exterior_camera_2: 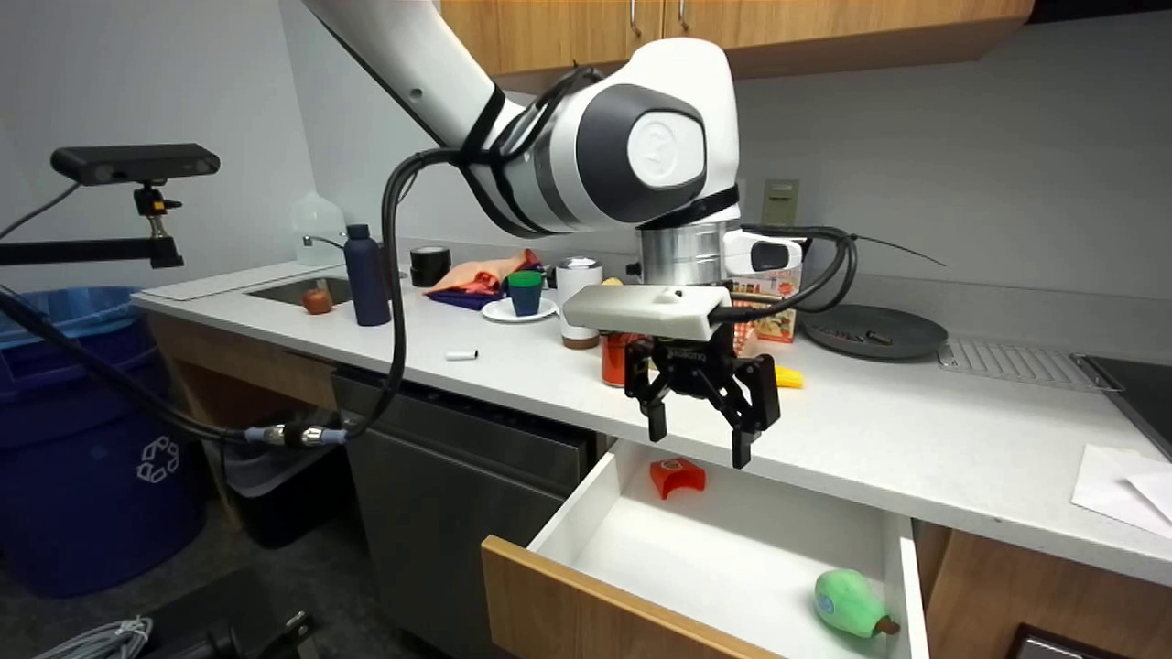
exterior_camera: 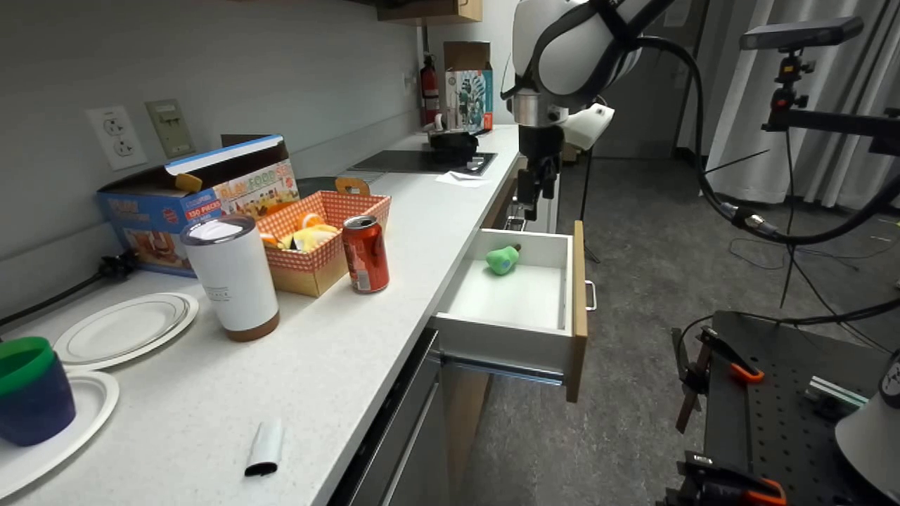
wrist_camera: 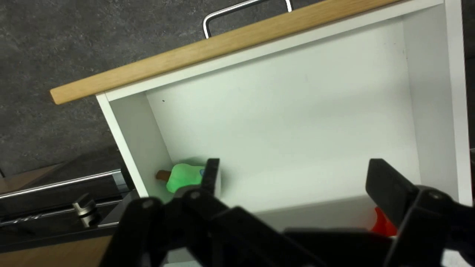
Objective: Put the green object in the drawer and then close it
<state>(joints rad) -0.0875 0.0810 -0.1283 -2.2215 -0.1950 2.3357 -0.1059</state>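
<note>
The green object (exterior_camera: 502, 261) is a small pear-like lump with a brown stem. It lies inside the open drawer, at one end by a side wall, and shows in an exterior view (exterior_camera_2: 847, 602) and the wrist view (wrist_camera: 185, 176). The drawer (exterior_camera: 517, 302) is white inside with a wood front and metal handle; it is pulled well out, as an exterior view (exterior_camera_2: 732, 540) and the wrist view (wrist_camera: 297, 104) show. My gripper (exterior_camera_2: 699, 447) is open and empty above the drawer. In the wrist view its fingers (wrist_camera: 294, 163) are wide apart, one partly covering the green object.
A red curved piece (exterior_camera_2: 678, 477) lies in the drawer's other back corner. On the counter (exterior_camera: 337, 351) stand a red can (exterior_camera: 365, 254), a checkered basket (exterior_camera: 316, 270) and a white tumbler (exterior_camera: 233, 277) near the drawer. The counter edge overhangs the drawer's back.
</note>
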